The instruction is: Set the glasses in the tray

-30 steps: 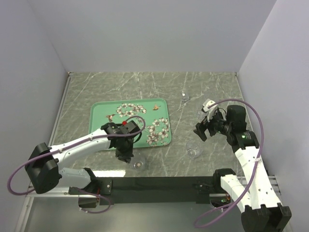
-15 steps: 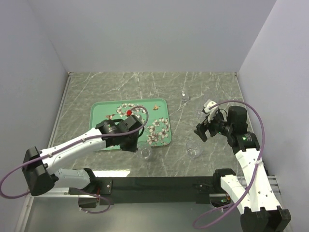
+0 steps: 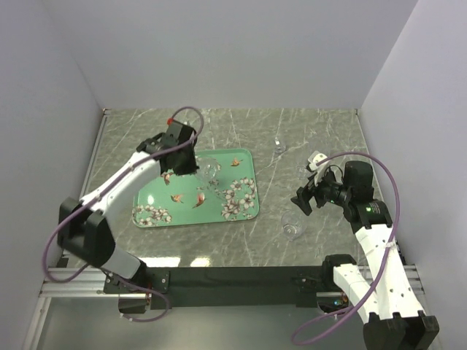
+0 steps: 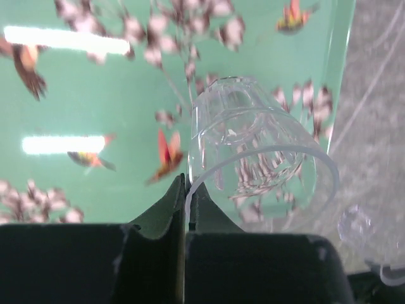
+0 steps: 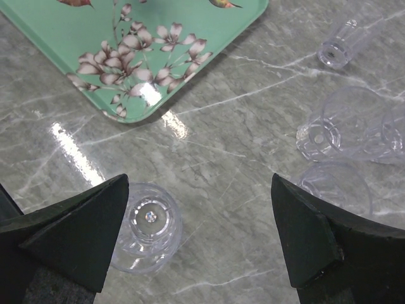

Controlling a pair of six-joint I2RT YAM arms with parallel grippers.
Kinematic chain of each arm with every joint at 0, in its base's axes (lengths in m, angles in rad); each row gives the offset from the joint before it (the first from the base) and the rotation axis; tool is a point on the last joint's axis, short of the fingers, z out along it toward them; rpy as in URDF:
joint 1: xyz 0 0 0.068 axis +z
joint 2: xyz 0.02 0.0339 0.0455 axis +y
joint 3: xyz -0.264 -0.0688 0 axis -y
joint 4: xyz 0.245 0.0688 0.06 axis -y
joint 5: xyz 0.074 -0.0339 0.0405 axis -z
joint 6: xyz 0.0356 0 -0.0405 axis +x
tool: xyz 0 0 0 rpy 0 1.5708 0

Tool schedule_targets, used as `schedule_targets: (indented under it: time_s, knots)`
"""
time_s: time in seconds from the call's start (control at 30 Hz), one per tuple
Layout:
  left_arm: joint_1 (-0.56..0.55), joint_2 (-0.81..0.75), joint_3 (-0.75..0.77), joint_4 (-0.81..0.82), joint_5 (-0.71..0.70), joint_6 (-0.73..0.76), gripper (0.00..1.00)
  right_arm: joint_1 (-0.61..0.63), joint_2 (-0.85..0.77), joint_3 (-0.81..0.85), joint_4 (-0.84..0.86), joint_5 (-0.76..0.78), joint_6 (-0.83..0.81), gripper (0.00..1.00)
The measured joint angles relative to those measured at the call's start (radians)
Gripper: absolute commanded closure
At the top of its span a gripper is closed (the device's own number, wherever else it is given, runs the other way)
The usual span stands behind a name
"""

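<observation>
From above, my left end effector (image 3: 191,166) hangs over the tray's (image 3: 157,193) far side, a glass (image 3: 209,172) at its tip. Left wrist: fingers (image 4: 166,209) pinched tight on that glass's rim, tray underneath. Right wrist: my right end effector (image 5: 199,183) gapes wide over the surface (image 5: 240,164), gripping nothing; loose glasses (image 5: 149,225) sit below, right of the tray.

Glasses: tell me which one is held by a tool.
The tumbler over the tray, its rim pinched in the left tool. The other glasses rest on the marble table, untouched.
</observation>
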Motion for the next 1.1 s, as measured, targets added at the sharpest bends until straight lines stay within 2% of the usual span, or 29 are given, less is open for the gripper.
schedule_targets:
  time_s: [0.17,0.47,0.9,0.97,1.0,1.07,1.1]
  knots:
    - [0.086,0.16,0.111,0.016,0.0,0.064,1.0,0.0,-0.01,-0.017,0.007,-0.009,0.012,0.01]
    - [0.223,0.291,0.209,0.003,0.012,0.143,1.0,0.0,-0.022,-0.033,0.015,-0.01,0.019,0.01]
    - [0.257,0.433,0.298,-0.02,0.055,0.199,0.99,0.0,-0.011,-0.033,0.022,-0.01,0.019,0.01]
    - [0.26,0.439,0.303,-0.024,0.061,0.202,0.95,0.0,-0.008,-0.033,0.023,-0.01,0.019,0.01]
    - [0.261,0.443,0.31,-0.027,0.06,0.203,0.85,0.0,-0.006,-0.033,0.023,-0.01,0.019,0.01]
    - [0.263,0.452,0.322,-0.027,0.064,0.214,0.73,0.0,-0.003,-0.033,0.024,-0.01,0.019,0.01]
    - [0.263,0.457,0.327,-0.027,0.065,0.216,0.61,0.0,-0.002,-0.033,0.024,-0.01,0.019,0.01]
